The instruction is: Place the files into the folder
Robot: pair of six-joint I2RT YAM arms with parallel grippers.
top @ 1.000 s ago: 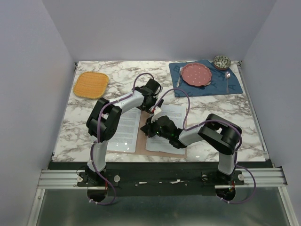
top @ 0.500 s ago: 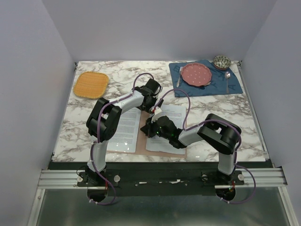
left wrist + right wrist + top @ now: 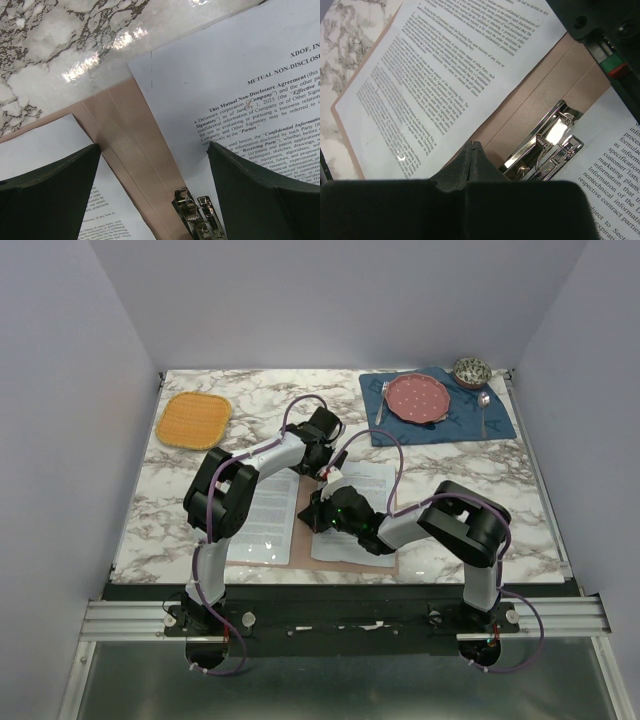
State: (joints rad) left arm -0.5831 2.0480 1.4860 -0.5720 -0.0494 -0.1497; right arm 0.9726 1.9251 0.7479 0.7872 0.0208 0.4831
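Two files (image 3: 266,512) flat on open folder (image 3: 560,67), flanking clip (image 3: 545,145). Left hand (image 3: 152,150) spread wide, empty, over spine (image 3: 125,142). Right hand (image 3: 472,146) closed tight, empty, beside clip.

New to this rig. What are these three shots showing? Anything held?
Two robot arms are bolted at the near edge of the table, each with a two-finger gripper. The top view looks down from behind them; the other two come from wrist cameras. On the table lies an open pinkish-brown folder, metal clip at its spine, with a printed left sheet and right sheet on its halves. Further back: an orange mat and a blue placemat with a pink plate. The left gripper is open above the spine; the right gripper is shut near the clip. Neither visibly holds anything.
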